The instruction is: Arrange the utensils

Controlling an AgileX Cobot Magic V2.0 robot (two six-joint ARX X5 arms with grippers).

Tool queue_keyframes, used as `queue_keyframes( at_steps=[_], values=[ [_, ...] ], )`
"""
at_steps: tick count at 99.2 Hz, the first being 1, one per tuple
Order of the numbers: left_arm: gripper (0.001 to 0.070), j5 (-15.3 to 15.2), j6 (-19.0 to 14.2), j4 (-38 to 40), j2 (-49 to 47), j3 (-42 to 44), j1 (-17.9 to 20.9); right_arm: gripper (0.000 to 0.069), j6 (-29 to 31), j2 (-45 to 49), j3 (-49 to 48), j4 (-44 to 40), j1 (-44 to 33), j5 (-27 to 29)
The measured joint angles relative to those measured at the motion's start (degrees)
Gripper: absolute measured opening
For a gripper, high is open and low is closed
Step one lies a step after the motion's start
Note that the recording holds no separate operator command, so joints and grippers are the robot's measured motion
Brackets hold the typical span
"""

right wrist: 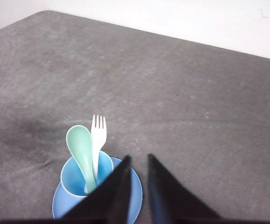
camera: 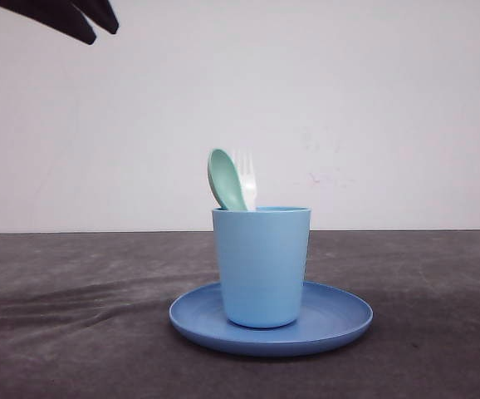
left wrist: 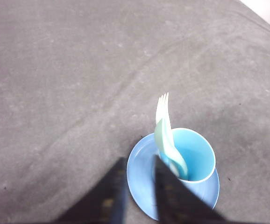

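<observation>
Both hands, left [left wrist: 137, 186] and right [right wrist: 137, 179], hung a little apart and empty, above the fork [camera: 246, 176] and spoon [camera: 226, 179] standing in the cup [camera: 262, 266].

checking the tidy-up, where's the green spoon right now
In the front view the mint-green spoon stands bowl-up in the light blue cup, just left of the white fork, on the blue plate.

front view: low, near table height, faces forward toward the wall, close on the cup [camera: 262, 266] and plate [camera: 271, 320] | left wrist view: high above, looks steeply down on the cup [left wrist: 193, 156] | right wrist view: high, angled down | shared by all: cup [right wrist: 81, 175], plate, grey table [camera: 66, 316]
</observation>
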Motion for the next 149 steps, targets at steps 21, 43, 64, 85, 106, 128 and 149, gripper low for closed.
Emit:
queue_keyframes(
  at_steps=[21,43,64,85,106,128,149],
  values=[
    [0.0024,0.00,0.00,-0.02,0.00,0.00,0.00,0.0006,0.07,0.07,0.00,0.04,0.00,-0.04],
    [0.0024,0.00,0.00,-0.04,0.00,0.00,0.00,0.0005,0.04,0.07,0.00,0.76,0.00,-0.04],
    [0.0024,0.00,0.00,-0.04,0.00,0.00,0.00,0.0005,0.07,0.07,0.00,0.76,0.00,-0.04],
    [0.0024,0.00,0.04,-0.07,0.00,0.00,0.00,0.0005,0.04,0.07,0.00,0.76,0.00,-0.04],
    [0.0024,-2.62,6.40,-0.74,-3.56,0.00,3.23,0.0005,0.07,0.07,0.00,0.76,0.00,-0.04],
    [0.0024,-1.84,14.12,-0.39,-9.09,-0.59,14.60,0.0005,0.04,0.07,0.00,0.76,0.00,-0.04],
    [0.0024,3.26,16.94,-0.02,-16.57,-7.61,29.40,0.0005,0.04,0.07,0.00,0.76,0.00,-0.04]
  ],
)
